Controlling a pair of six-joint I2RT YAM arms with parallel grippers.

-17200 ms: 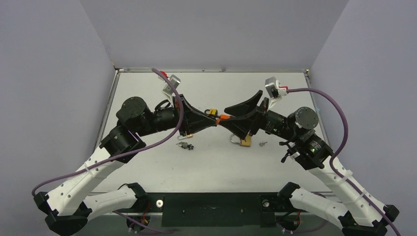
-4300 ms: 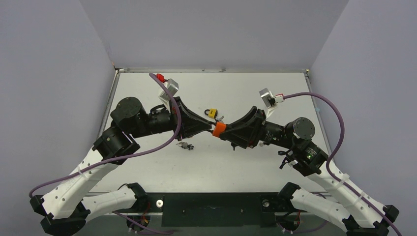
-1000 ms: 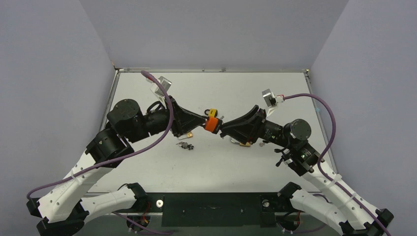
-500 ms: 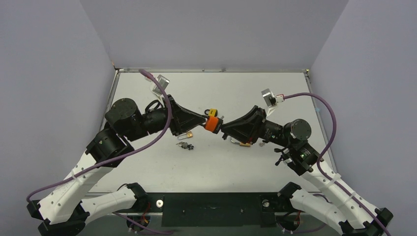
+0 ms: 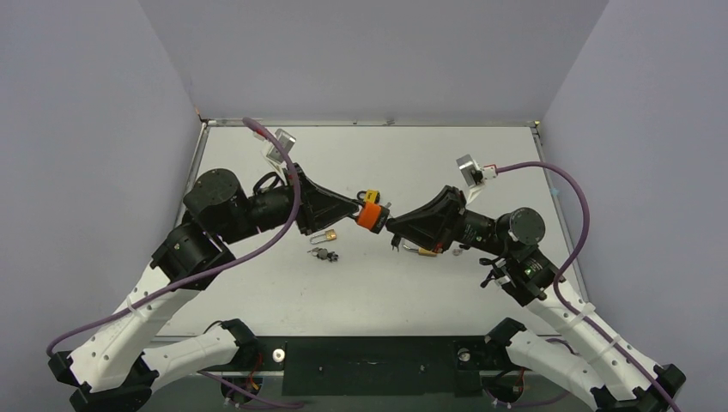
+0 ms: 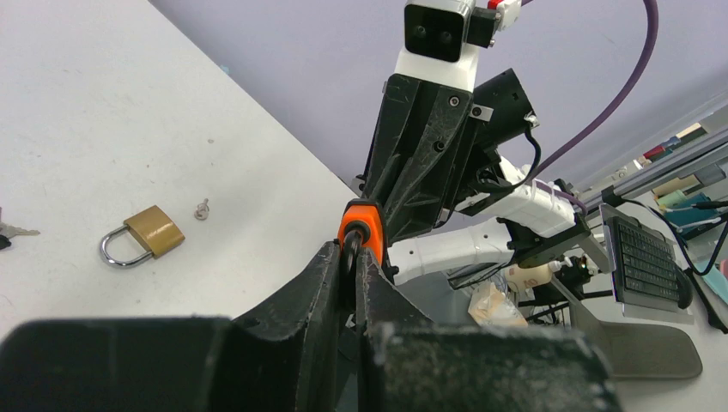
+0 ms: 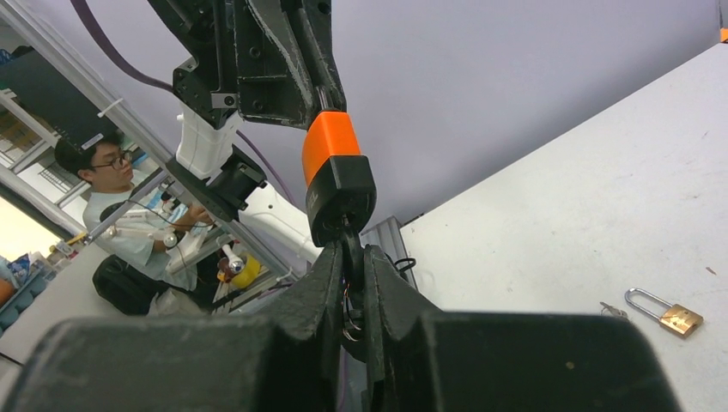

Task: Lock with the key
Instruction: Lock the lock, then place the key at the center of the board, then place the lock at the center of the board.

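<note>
Above the middle of the table (image 5: 481, 163), the orange padlock (image 5: 371, 215) hangs in the air between the 2 arms. The left gripper (image 5: 359, 210) has its jaws pressed onto the padlock's shackle end, with the orange body sticking out past the fingertips (image 6: 330, 257). The right gripper (image 7: 352, 257) meets it from the opposite side, its jaws pinching the key (image 7: 351, 243), which sits at the black bottom end of the padlock. A key ring dangles between the right fingers. On the table, a yellow padlock (image 5: 369, 196) lies just behind the grippers, 1 brass padlock (image 5: 326, 235) lies below the left gripper near a bunch of keys (image 5: 324, 254), and a second brass padlock (image 5: 423, 251) lies under the right arm.
</note>
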